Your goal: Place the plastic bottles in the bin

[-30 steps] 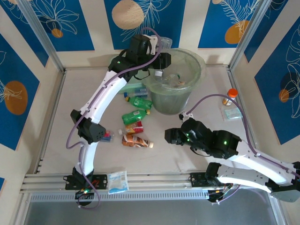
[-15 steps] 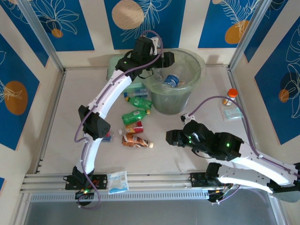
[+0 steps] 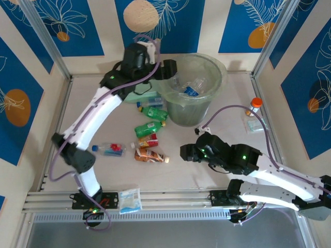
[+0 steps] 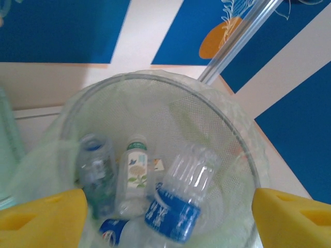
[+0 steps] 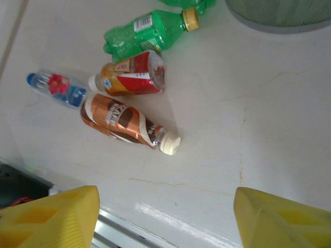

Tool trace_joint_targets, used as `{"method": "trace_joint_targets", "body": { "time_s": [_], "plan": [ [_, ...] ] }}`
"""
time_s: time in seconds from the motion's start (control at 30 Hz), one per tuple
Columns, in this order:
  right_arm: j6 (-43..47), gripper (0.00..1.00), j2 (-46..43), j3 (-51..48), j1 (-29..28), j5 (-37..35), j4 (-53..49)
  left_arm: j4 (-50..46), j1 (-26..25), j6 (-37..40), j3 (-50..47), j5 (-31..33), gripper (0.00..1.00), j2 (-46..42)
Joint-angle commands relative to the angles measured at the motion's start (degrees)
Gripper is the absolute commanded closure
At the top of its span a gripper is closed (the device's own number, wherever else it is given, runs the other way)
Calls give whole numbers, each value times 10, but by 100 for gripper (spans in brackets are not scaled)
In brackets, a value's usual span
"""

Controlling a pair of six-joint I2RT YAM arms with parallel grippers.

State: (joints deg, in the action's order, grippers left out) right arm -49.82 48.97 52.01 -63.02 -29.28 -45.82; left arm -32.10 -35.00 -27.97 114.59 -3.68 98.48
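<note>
**Entry: bottle clearance, part done**

1. The bin [image 3: 204,108]: far middle of the tabletop [image 3: 165,178], with several plastic bottles inside. Through the left wrist view we count a clear bottle with a blue label [image 4: 178,204], a white-labelled bottle [image 4: 135,173] and another clear bottle [image 4: 95,175].
2. Left jaws: above the bin's left rim, spread wide with nothing held. The yellow pads [image 4: 44,217] sit at either edge of the wrist view.
3. Right jaws: hanging over the near tabletop, less wide and empty.
4. Not yet binned, in a loose cluster between the arms:
   - a green bottle [image 5: 147,28]
   - a red-labelled bottle [image 5: 133,72]
   - a brown bottle [image 5: 121,120]
   - a small blue-capped bottle [image 5: 54,85]
   - a further green bottle [image 3: 154,112] near the bin's foot

**Handling note.** We judge the step in hand to be the right arm's pick, most likely the brown bottle.
- We would turn the wrist so the jaws close across its body rather than along it.
- We would centre on the label and come straight down.
- The red-labelled bottle lies just beside it, so one pad must enter that narrow space without setting either bottle rolling.
- The left jaws should lift clear of the liner before swinging away.

**View note.**
- The left wrist view itemises the bin's contents, which from above read as a blur.
- The right wrist view gives labels and the way each cap points.
- The top view adds both arms' positions, an orange-capped vial [image 3: 255,105] and a white-blue packet [image 3: 130,200]. Neither is for the bin.
</note>
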Motion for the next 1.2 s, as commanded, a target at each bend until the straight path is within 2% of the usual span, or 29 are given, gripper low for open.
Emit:
{"method": "trace_joint_targets", "body": {
  "time_s": [0.0, 0.17, 0.27, 0.4, 0.5, 0.73, 1.17],
  "plan": [
    [33, 26, 44, 19, -8, 25, 4, -4, 37, 2, -106, 52, 16, -93],
    [82, 21, 137, 47, -13, 76, 45, -27, 125, -51, -292, 64, 16, -226],
    [119, 20, 198, 67, -21, 108, 74, -49, 167, -63, -371, 59, 16, -275],
    [170, 18, 279, 104, -28, 145, 85, -72, 182, -75, -446, 68, 16, -316],
    [200, 15, 331, 126, -41, 147, 85, -81, 187, -87, -490, 72, 15, -336],
    [240, 15, 411, 137, -24, 164, 97, -83, 189, -98, -519, 51, 16, -333],
    [303, 15, 504, 148, 57, 235, 150, -77, 189, -101, -532, 28, 18, -319]
  ]
}}
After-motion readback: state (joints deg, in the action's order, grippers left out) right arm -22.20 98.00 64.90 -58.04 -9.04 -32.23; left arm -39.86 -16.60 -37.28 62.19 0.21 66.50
